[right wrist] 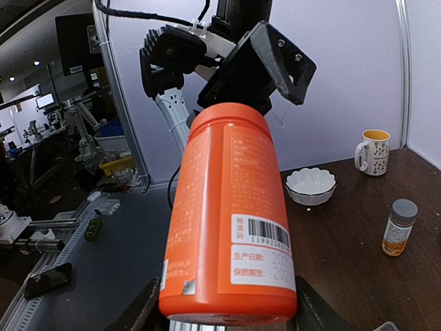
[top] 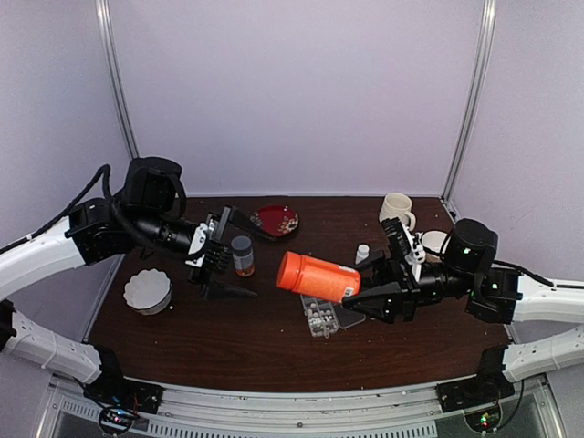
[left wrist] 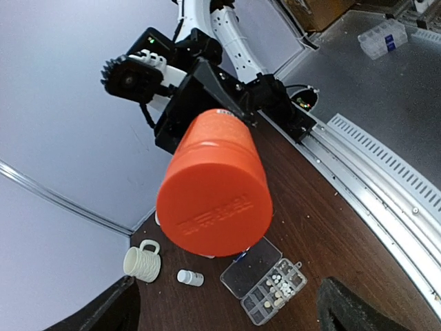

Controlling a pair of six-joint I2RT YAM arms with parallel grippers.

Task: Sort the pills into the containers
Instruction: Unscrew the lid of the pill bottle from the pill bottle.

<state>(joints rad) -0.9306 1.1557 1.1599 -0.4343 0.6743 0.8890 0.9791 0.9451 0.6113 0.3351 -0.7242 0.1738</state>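
Top external shows my right pincer point(top: 363, 294) clamped on the base end of the orange bottle point(top: 315, 276), which lies almost level in the air above the clear organizer box point(top: 330, 321) on the dark surface point(top: 228, 338). The box's lid is folded open. The pills point(left wrist: 279, 288) sit as a pale cluster in its cells, seen best from the left wrist. My left pincer point(left wrist: 227, 289) is raised, spread wide and holding nothing, close to the grey-capped bottle point(top: 242, 255).
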